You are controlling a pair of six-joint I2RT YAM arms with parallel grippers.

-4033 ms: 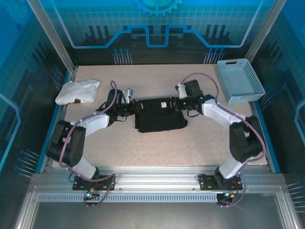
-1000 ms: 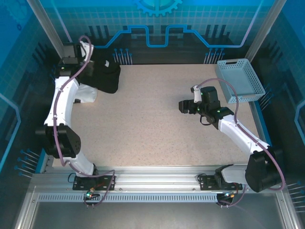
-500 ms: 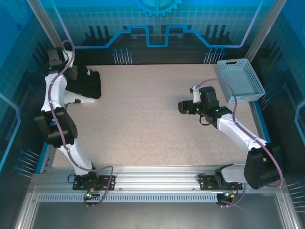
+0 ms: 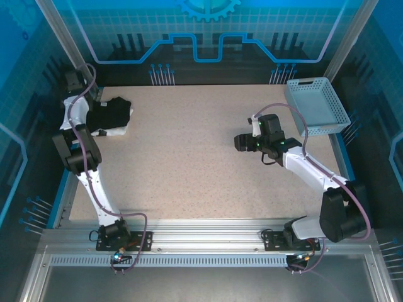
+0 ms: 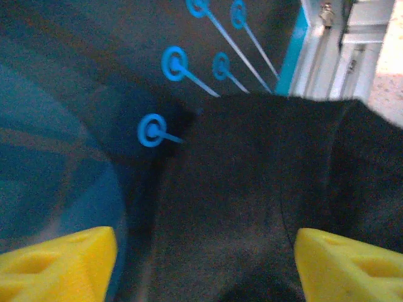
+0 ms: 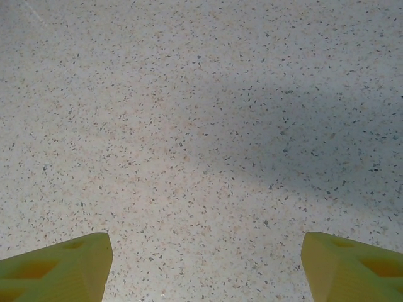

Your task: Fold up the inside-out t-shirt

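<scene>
The inside-out t-shirt (image 4: 112,112) is a folded black bundle lying on top of a white folded garment (image 4: 119,130) in the table's back left corner. My left gripper (image 4: 92,102) hangs just left of it, by the corner post. In the left wrist view its yellow fingers (image 5: 58,263) stand wide apart and open, with the black cloth (image 5: 252,182) below and between them. Over bare table right of centre, my right gripper (image 4: 242,142) is open, and its wrist view has nothing between its fingertips (image 6: 349,267).
A light blue basket (image 4: 316,106) stands at the back right. An aluminium frame post (image 5: 340,44) and the blue side wall (image 5: 75,94) are close behind the left gripper. The speckled tabletop (image 4: 189,157) stretches between the arms.
The left arm swung the black shirt into the back left corner and lowered it onto the white garment. Its jaws went from shut to open. The right arm barely moved.
</scene>
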